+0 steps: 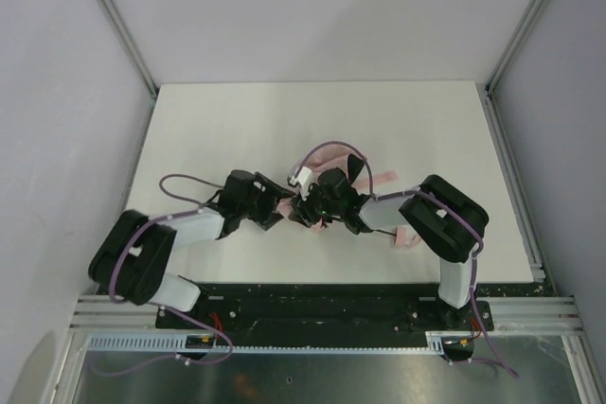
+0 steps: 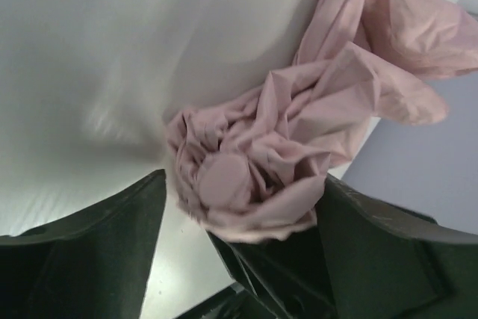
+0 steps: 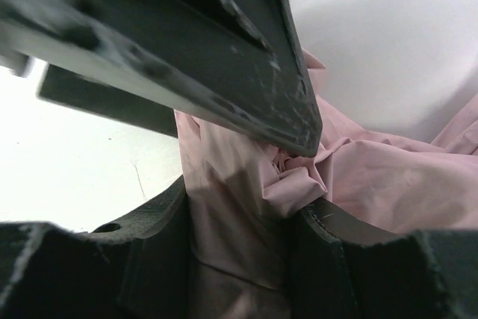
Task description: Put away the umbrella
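Gathering the collapsed pink umbrella (image 2: 299,132) at the middle of the surface (image 1: 218,130), the right claw (image 3: 243,207) pinched its bunched fabric while the left claw (image 2: 243,184) stood wide around the capped end, likely needing next to close there.

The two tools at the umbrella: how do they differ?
The left tool stands wide open around the bunched end of the umbrella; the right tool is closed on a fold of its fabric. The left reaches from the left, the right from the right. Both are black and meet there.
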